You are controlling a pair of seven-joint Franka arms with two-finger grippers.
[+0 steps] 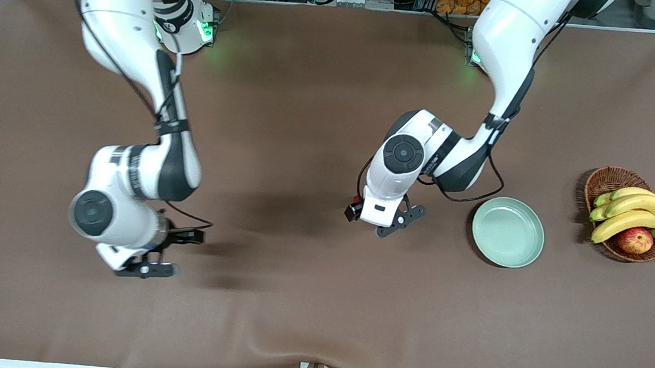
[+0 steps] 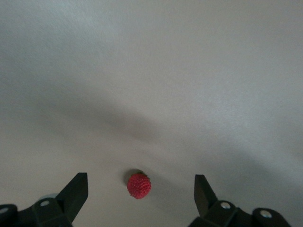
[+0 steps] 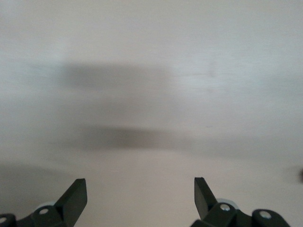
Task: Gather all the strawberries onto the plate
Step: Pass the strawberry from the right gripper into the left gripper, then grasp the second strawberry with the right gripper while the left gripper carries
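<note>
Left arm reaches from its base toward mid-surface, wrist bent down; left gripper (image 2: 140, 191) hangs low over the surface, fingers (image 2: 75, 191) spread wide apart. Right arm folded at the elbow, wrist low near its own end; right gripper (image 3: 140, 191) over bare surface, fingers (image 3: 202, 191) likewise spread.

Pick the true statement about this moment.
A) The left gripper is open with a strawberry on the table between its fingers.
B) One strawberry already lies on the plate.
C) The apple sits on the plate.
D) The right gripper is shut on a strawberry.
A. The left wrist view shows the left gripper open, a strawberry on the table between its fingers; the plate is bare and the right gripper is open, holding nothing.
</note>
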